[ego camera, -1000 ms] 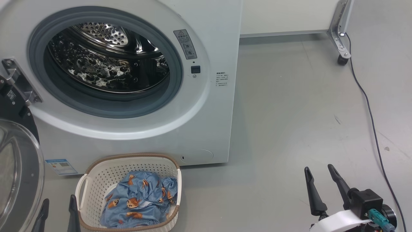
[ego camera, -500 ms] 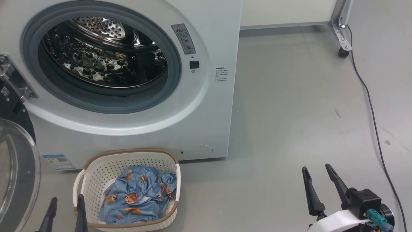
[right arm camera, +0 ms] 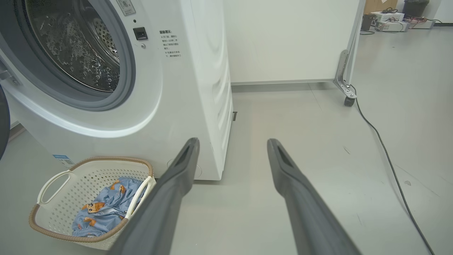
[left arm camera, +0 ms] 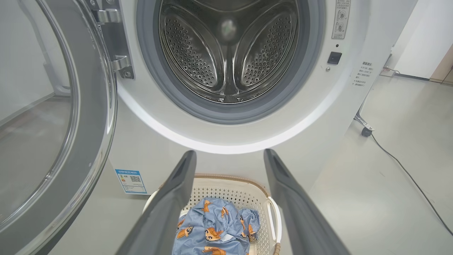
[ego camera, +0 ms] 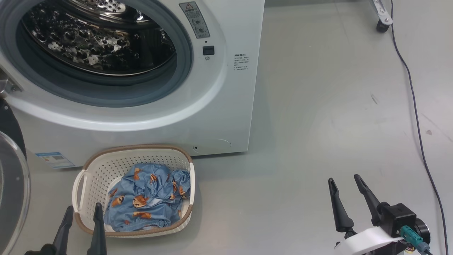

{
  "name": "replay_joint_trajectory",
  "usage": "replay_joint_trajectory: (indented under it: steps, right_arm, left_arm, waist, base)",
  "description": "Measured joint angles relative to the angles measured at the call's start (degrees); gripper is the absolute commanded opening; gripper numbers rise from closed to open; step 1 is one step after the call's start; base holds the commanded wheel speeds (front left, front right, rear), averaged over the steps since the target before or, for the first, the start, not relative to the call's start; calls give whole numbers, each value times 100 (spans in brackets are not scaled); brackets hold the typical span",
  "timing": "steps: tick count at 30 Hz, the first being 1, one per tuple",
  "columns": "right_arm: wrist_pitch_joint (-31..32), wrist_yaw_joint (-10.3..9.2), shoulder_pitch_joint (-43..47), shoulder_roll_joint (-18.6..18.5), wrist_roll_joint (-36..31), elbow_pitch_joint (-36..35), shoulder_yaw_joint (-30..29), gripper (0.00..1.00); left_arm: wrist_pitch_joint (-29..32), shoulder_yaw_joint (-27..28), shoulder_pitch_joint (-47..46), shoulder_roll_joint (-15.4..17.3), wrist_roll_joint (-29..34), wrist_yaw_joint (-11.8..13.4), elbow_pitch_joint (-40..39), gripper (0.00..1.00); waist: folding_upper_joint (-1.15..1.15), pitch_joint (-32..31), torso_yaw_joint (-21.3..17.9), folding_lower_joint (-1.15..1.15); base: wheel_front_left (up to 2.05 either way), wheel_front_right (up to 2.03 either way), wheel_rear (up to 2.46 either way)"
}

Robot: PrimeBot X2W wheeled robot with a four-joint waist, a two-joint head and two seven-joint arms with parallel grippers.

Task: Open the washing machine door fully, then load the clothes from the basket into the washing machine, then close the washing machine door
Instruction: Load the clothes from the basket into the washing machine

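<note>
My left end effector (ego camera: 83, 209) low, by near-left corner of basket (ego camera: 138, 147). Fingers spread wide, pointing forward, nothing between. My right end effector (ego camera: 344, 179) well off to right, over floor (ego camera: 318, 124), fingers spread too, empty. Clothes (ego camera: 145, 198) bundled inside basket. Basket on floor just before washing machine (ego camera: 230, 106). Washing machine door (left arm camera: 53, 106) swung open at left. Left wrist view adds hinge (left arm camera: 120, 63), drum (left arm camera: 230, 53) paddles, blue sticker (left arm camera: 131, 180). Right wrist view adds machine's side panel (right arm camera: 212, 88), caster (right arm camera: 349, 101), cable (right arm camera: 385, 148).
</note>
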Motion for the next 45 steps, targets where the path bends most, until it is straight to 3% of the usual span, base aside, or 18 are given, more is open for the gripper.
replay_joint_trajectory:
  steps: [32, 45]
  right_arm:
    - [0, -353, -955, -16, -8, -308, 501, 100]
    - [0, -500, -1385, -35, 62, -346, 810, 100]
  left_arm:
    - [-1, -325, -1237, 369, -397, 0, 78, 100]
    - [-1, -448, -2128, 834, -660, 0, 430, 100]
  waist:
    - [0, 2231, -166, 1]
    - [0, 3184, -280, 1]
  base:
    - [0, 0, 0]
    - [0, 0, 0]
